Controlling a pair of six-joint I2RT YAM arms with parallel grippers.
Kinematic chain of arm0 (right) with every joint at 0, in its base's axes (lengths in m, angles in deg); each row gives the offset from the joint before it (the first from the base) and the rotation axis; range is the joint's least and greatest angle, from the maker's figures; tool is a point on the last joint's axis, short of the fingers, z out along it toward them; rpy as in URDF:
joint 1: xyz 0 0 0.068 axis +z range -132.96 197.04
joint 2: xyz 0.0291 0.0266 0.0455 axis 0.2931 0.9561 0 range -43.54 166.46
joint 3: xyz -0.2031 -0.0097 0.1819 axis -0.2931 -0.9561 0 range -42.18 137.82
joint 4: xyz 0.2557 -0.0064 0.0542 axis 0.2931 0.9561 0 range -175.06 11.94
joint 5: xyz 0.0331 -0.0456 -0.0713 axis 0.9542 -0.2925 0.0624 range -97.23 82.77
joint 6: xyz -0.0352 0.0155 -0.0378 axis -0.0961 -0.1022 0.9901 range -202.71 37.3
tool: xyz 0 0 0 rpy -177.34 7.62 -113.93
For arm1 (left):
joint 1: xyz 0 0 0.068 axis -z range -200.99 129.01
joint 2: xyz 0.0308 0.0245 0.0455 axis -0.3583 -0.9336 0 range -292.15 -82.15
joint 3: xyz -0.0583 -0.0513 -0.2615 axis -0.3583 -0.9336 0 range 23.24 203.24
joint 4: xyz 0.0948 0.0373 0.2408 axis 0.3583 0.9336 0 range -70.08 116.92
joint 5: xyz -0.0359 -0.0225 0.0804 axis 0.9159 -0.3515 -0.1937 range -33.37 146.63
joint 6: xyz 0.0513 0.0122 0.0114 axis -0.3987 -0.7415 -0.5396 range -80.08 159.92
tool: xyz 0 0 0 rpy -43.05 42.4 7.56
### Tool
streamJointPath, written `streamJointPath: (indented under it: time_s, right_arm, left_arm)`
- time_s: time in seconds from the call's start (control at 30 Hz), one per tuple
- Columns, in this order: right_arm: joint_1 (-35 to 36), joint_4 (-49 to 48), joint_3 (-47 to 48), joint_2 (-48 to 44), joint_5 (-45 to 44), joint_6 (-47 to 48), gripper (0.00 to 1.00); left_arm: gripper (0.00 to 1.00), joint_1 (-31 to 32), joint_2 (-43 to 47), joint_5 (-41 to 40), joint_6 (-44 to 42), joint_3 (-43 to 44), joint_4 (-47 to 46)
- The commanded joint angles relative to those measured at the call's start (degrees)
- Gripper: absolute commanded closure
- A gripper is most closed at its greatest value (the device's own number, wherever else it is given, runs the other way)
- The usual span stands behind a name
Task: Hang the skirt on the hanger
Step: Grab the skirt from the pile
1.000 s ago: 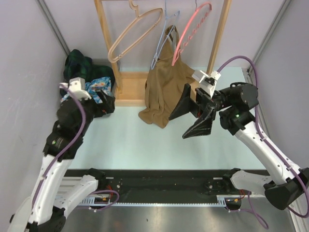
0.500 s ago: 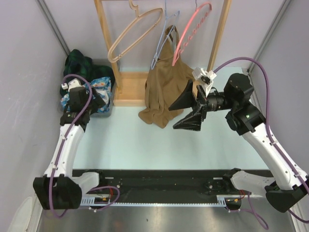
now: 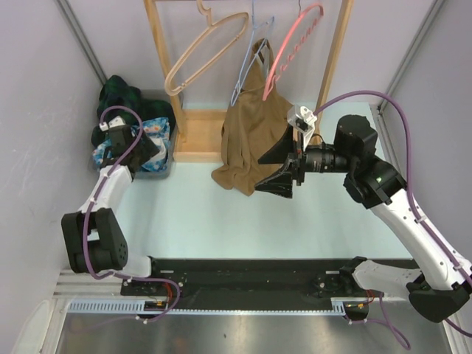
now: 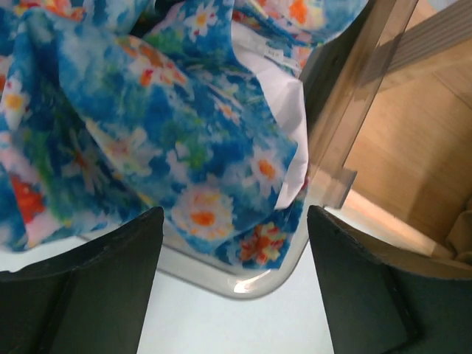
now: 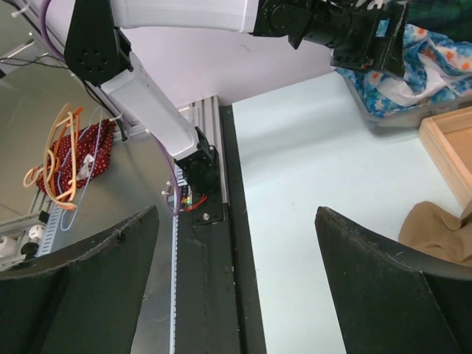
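Skirt (image 4: 147, 125), blue floral, heaped in clear bin (image 4: 243, 284) at far left of bench (image 3: 206, 214). Left claw (image 4: 232, 221) just above it, fingers apart, gripping nothing. Right claw (image 3: 259, 174) apart, empty, beside brown garment (image 3: 247, 133) hung among hangers (image 3: 172, 81) on wooden rack (image 3: 335, 51).

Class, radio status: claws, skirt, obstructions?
Left claw open at floral fabric in bin, ungripped. Right claw open, empty, near brown garment. Wooden rack base beside bin.

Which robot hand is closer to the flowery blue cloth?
Left. The left gripper hovers right over the flowery blue cloth; the right gripper is far off, beside the brown garment.
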Motion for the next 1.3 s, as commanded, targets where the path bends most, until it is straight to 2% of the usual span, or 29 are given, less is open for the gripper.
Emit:
streamJointPath:
  time_s: [0.0,0.13,0.3,0.4,0.43,0.5,0.53,0.57,0.7,0.93,1.07,1.27]
  right_arm:
    - [1.8,1.2,3.0,-0.6,-5.0,0.9,0.09]
    - [2.1,1.9,2.9,-1.4,-7.3,1.3,0.09]
    - [2.2,1.5,3.2,-1.0,-8.2,1.2,0.09]
    - [2.2,1.5,3.4,-0.6,-8.5,1.4,0.09]
    - [2.2,1.5,3.5,-0.5,-8.7,1.4,0.09]
    - [2.2,1.5,3.7,-0.2,-9.0,1.5,0.09]
    - [2.3,1.4,3.6,-0.2,-9.1,1.4,0.09]
    - [2.3,1.5,3.6,-0.2,-9.3,1.6,0.09]
    - [2.6,1.0,2.8,-0.2,-11.0,1.9,0.09]
    - [2.9,-2.0,0.1,-1.1,-19.7,0.9,0.10]
    - [2.9,-4.0,-1.1,-0.9,-24.9,0.1,0.09]
    - [3.0,-6.0,-2.9,-0.9,-30.3,-1.7,0.10]
  left_arm:
    - [0.21,-0.4,-0.7,-0.7,-0.5,-0.1,-8.7]
    - [0.28,-0.3,1.4,-1.2,-0.9,-3.8,-12.8]
    - [0.35,-0.1,0.0,-1.3,-2.0,-5.9,-13.1]
    - [0.44,0.3,-0.5,-2.1,-2.6,-6.8,-13.0]
    - [0.60,0.3,-0.2,-2.3,-2.6,-7.3,-13.1]
    - [0.80,0.3,1.1,-2.6,-2.5,-8.1,-12.9]
    - [0.96,0.3,1.6,-2.7,-2.4,-8.2,-12.7]
    - [1.00,0.3,2.3,-2.8,-2.4,-8.4,-12.1]
    - [1.00,0.4,6.4,-3.4,-2.6,-7.2,-8.6]
    - [1.00,1.8,22.2,-1.4,-3.8,-1.9,2.9]
    - [1.00,2.7,33.5,2.3,-4.1,3.4,9.8]
    - [1.00,2.9,40.9,11.5,-2.9,13.8,14.2]
